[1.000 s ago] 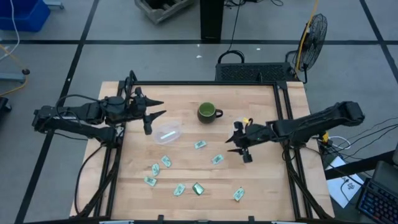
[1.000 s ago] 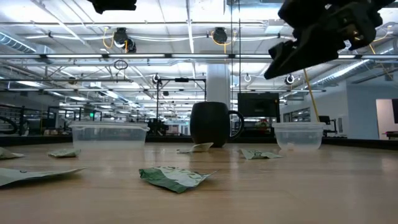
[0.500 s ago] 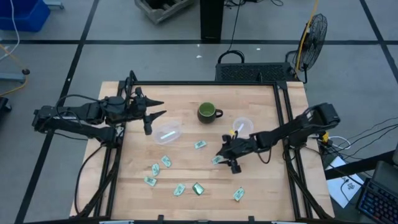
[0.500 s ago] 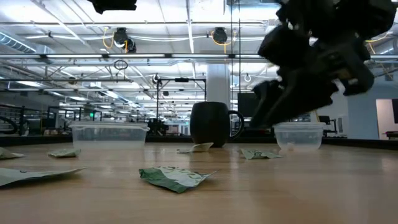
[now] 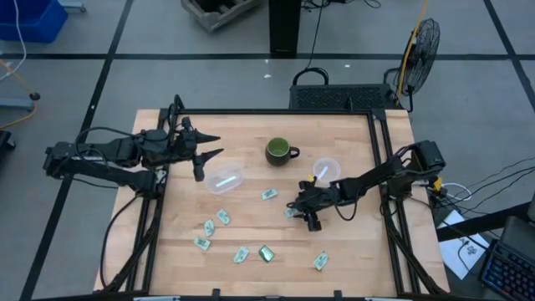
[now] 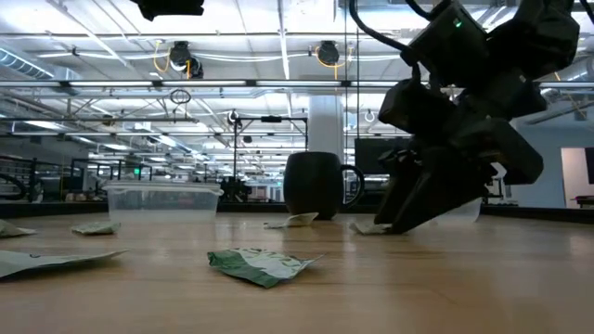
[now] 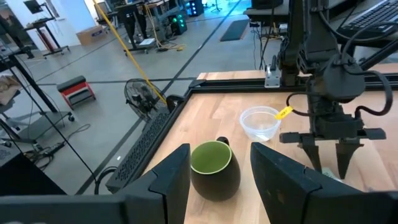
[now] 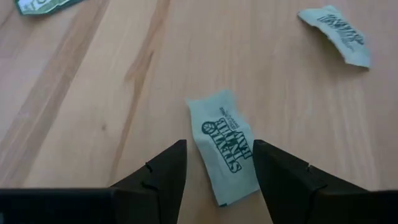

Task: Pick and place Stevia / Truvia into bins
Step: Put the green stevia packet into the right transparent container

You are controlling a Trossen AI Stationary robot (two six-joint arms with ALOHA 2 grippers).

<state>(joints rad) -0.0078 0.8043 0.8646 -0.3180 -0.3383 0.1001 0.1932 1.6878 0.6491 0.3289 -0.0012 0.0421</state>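
Straddling a packet (image 8: 225,145) with our right gripper (image 8: 216,167), fingers apart; our left gripper (image 5: 206,146) waits, spread.

Light wood bench (image 5: 351,251) with a black frame. On it: dark green mug (image 5: 278,151) near the far edge, two clear plastic cups (image 5: 225,180) (image 5: 327,170) either side of it, and pale green sweetener packets (image 5: 222,216) scattered across the near half, one darker green (image 5: 267,253).
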